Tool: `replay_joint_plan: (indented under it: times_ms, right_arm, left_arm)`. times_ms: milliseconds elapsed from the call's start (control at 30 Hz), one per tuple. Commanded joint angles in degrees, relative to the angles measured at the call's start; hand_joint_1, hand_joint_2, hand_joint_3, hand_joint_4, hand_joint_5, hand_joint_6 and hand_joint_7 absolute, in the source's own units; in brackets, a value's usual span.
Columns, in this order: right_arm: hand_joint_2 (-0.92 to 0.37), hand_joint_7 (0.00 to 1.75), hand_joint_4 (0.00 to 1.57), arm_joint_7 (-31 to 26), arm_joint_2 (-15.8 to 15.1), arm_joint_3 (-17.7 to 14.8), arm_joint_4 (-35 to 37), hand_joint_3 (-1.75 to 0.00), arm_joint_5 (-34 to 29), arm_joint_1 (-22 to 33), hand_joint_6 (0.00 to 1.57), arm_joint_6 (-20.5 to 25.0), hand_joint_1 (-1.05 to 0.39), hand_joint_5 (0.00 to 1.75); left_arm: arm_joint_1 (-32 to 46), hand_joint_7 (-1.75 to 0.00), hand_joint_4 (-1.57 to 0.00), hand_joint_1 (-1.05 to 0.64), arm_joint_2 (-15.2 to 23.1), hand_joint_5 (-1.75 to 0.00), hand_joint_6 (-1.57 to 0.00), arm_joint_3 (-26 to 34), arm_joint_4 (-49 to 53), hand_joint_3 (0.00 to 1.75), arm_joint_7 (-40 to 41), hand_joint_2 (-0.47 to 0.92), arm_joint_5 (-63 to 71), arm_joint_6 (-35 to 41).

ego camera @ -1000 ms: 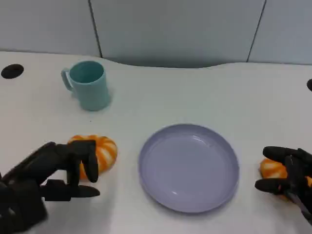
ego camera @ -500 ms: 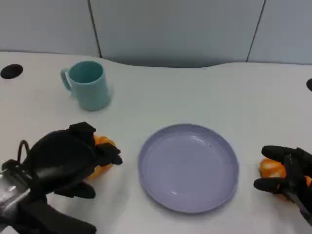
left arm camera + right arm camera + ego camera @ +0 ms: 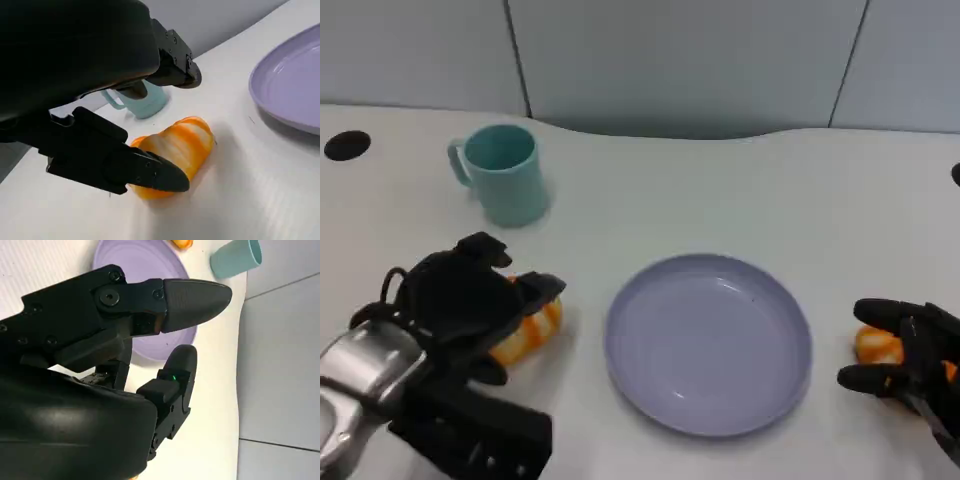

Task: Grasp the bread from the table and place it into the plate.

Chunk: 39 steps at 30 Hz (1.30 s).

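An orange and white striped bread (image 3: pixel 526 330) lies on the white table left of the lavender plate (image 3: pixel 710 345). My left hand (image 3: pixel 468 300) hangs over the bread and hides most of it. In the left wrist view the bread (image 3: pixel 176 149) sits between the spread fingers (image 3: pixel 145 170) of my left hand (image 3: pixel 90 90), and no clear grip shows. That view has the plate (image 3: pixel 295 85) off to one side. My right hand (image 3: pixel 910 362) rests at the table's lower right with its fingers apart. The right wrist view shows my right hand (image 3: pixel 125 340) empty, with the plate (image 3: pixel 140 255) beyond it.
A teal cup (image 3: pixel 505 172) stands at the back left, also seen behind the bread (image 3: pixel 147 104) and far off (image 3: pixel 236 257). A second orange item (image 3: pixel 876 345) lies partly under my right hand. A black grommet hole (image 3: pixel 345 145) marks the table's far left.
My left hand has moved forward from beside the bread to over it, covering most of it, and its silver forearm has come into view. The right hand has stayed put.
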Motion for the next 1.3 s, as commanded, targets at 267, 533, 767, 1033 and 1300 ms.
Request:
replay_joint_plan:
  times_ms: [267,533,767,1033,1300]
  right_arm:
    - [-0.92,0.77,0.50,0.5,-0.5,-0.3,-0.1,-0.41,0.0,0.2,0.47,-0.6,-0.32,1.03]
    - [-0.92,0.78,0.50,0.6,-0.4,-0.2,-0.4,-0.42,-0.1,0.5,0.47,-1.1,-0.33,1.04]
    - [-0.92,0.79,0.50,0.7,-0.4,-0.4,-0.8,-0.42,0.2,0.7,0.47,-0.9,-0.33,1.03]
    - [-0.92,0.81,0.50,0.6,-0.5,-0.4,-1.6,-0.43,0.0,1.3,0.48,-1.1,-0.34,1.04]
    - [-0.92,0.81,0.51,0.6,-0.3,-0.6,-2.0,-0.44,0.2,1.5,0.46,-1.2,-0.34,1.05]
  left_arm:
    - [-11.9,-0.01,0.00,-0.72,-5.3,-0.31,-0.13,-8.2,19.3,0.02,0.6,0.79,1.1,8.2]
    - [-18.7,-0.01,0.00,-0.81,-8.2,-0.24,-0.13,-12.9,33.5,0.02,0.5,0.84,-0.9,8.9]
    - [-23.9,0.00,-0.02,-0.88,-11.4,-0.18,-0.05,-17.8,46.4,0.03,3.5,0.91,-1.2,8.6]
    - [-25.8,-0.01,-0.07,-0.88,-12.8,-0.20,-0.07,-19.1,55.6,0.18,9.5,0.92,-5.7,4.4]
    - [-26.8,-0.08,-0.39,-0.43,-12.9,-0.19,-0.36,-17.5,58.1,0.01,13.2,0.90,-11.1,2.8]
